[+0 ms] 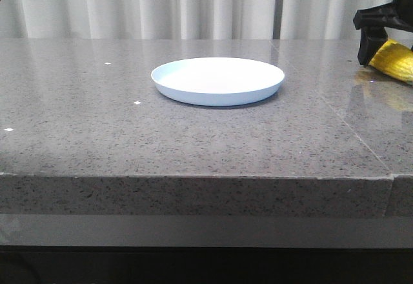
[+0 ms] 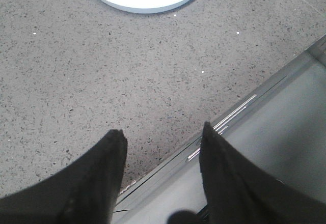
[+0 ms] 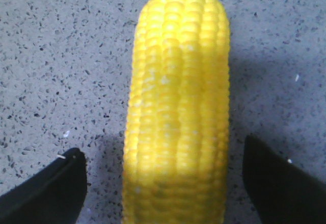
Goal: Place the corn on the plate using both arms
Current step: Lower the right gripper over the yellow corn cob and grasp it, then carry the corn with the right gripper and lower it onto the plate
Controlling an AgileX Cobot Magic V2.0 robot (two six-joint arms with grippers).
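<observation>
- Grey speckled stone is making up the table, polished enough to be throwing back small white glints, with a thin seam running across its right side.
- The plate is sitting near the middle of that surface: round, shallow, pale blue-white, smooth, with a low raised rim.
- The corn is lying at the far right of the table, well apart from the plate; its bright yellow kernels are running in tidy rows along the cob.
- In the right wrist view its long axis is running straight away from the gripper, rounded end pointing outward.
- The right gripper is standing open, its 2 black fingers flanking the cob with bare stone showing on each side.
- The left gripper is hanging spread open over the table's near edge, holding nothing, with the plate's rim showing beyond it.
</observation>
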